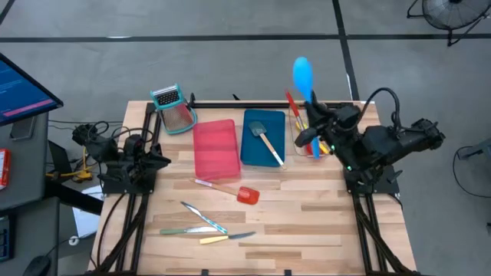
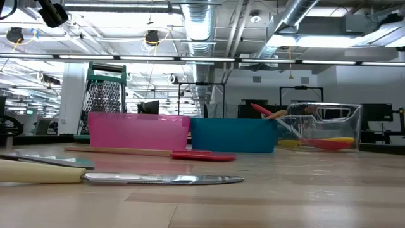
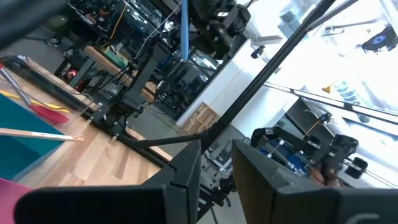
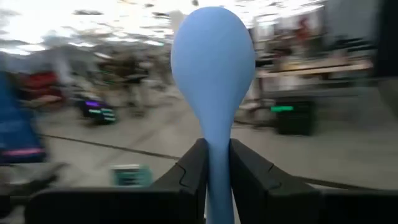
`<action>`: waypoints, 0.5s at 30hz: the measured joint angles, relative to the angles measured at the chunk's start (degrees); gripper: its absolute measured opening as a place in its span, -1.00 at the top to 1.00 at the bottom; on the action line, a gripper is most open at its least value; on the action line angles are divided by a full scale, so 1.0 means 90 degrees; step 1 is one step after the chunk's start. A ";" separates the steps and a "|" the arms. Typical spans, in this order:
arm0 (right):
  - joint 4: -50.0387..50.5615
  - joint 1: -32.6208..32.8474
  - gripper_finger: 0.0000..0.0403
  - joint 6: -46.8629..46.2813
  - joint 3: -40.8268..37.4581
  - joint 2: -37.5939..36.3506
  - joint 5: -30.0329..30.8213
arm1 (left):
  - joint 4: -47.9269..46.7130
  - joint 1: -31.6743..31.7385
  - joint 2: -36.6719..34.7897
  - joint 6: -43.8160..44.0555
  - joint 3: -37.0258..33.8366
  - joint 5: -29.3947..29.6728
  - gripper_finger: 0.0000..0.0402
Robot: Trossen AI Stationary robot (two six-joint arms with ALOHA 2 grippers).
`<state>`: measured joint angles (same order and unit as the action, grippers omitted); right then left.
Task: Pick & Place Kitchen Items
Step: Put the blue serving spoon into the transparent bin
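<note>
My right gripper point(image 1: 313, 116) is shut on a light blue spoon point(image 1: 303, 75), held high over the clear tray point(image 1: 294, 130) at the table's far right. That tray holds a long red spoon point(image 1: 291, 103) and a yellow spoon point(image 2: 342, 140). A grey spatula point(image 1: 265, 138) lies in the blue tray point(image 1: 249, 149). A red spatula point(image 1: 234, 192) and several slim knives point(image 1: 203, 224) lie flat on the table. My left gripper point(image 1: 163, 159) waits at the table's left, its fingers a narrow gap apart and empty. My right gripper pinches the blue spoon's handle point(image 4: 217, 134) between its two fingers point(image 4: 189, 168), partway along it. The spoon runs on past the fingertips, its bowl point(image 4: 213, 56) beyond them and uppermost. The handle's free end point(image 1: 316, 149) sticks out behind. The spoon is lifted clear of tray and table.
The pink tray point(image 1: 215, 147) stands left of the blue one. A teal-framed grater point(image 1: 173, 107) stands at the far left. Bare wooden tabletop point(image 1: 307, 222) lies in front of the trays.
</note>
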<state>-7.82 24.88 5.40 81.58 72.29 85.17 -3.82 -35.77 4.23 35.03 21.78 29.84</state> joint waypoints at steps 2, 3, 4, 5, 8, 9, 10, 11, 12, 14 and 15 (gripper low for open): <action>-0.0112 -0.0062 0.73 0.0242 0.0000 0.0002 0.0495 | 0.0034 0.0002 0.0000 0.0000 0.0000 0.0047 0.62; -0.0172 -0.0133 0.73 0.0324 0.0000 -0.0002 0.0523 | 0.0069 0.0000 0.0000 -0.0002 0.0000 0.0076 0.62; -0.0207 -0.0219 0.73 0.0352 0.0000 -0.0029 0.0525 | 0.0126 0.0000 0.0000 0.0000 0.0000 0.0076 0.62; -0.0245 -0.0304 0.73 0.0348 -0.0001 -0.0059 0.0525 | 0.0198 0.0001 0.0000 0.0000 0.0000 0.0076 0.62; -0.0311 -0.0652 0.74 0.0339 0.0002 -0.0132 0.0545 | 0.0356 0.0000 0.0000 -0.0003 0.0000 0.0161 0.62; -0.0295 -0.0756 0.75 0.0443 0.0002 -0.0163 0.0541 | 0.0423 0.0001 0.0000 -0.0002 0.0000 0.0180 0.62; -0.0281 -0.0848 0.76 0.0581 0.0000 -0.0173 0.0541 | 0.0482 0.0001 0.0000 -0.0002 0.0000 0.0189 0.62; -0.0284 -0.0954 0.78 0.0751 0.0000 -0.0182 0.0543 | 0.0509 0.0000 0.0000 -0.0002 0.0000 0.0194 0.62; -0.0283 -0.1079 0.79 0.0978 0.0000 -0.0188 0.0543 | 0.0515 0.0000 0.0000 -0.0002 0.0000 0.0227 0.62; -0.0281 -0.1293 0.80 0.1471 0.0000 -0.0196 0.0541 | 0.0554 0.0002 0.0000 0.0002 0.0000 0.0310 0.62; -0.0271 -0.1390 0.81 0.1682 0.0000 -0.0203 0.0541 | 0.0594 0.0001 0.0000 0.0034 0.0000 0.0352 0.62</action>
<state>-10.26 12.37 20.54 81.58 70.47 90.04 1.53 -35.76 4.23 35.33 21.78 33.01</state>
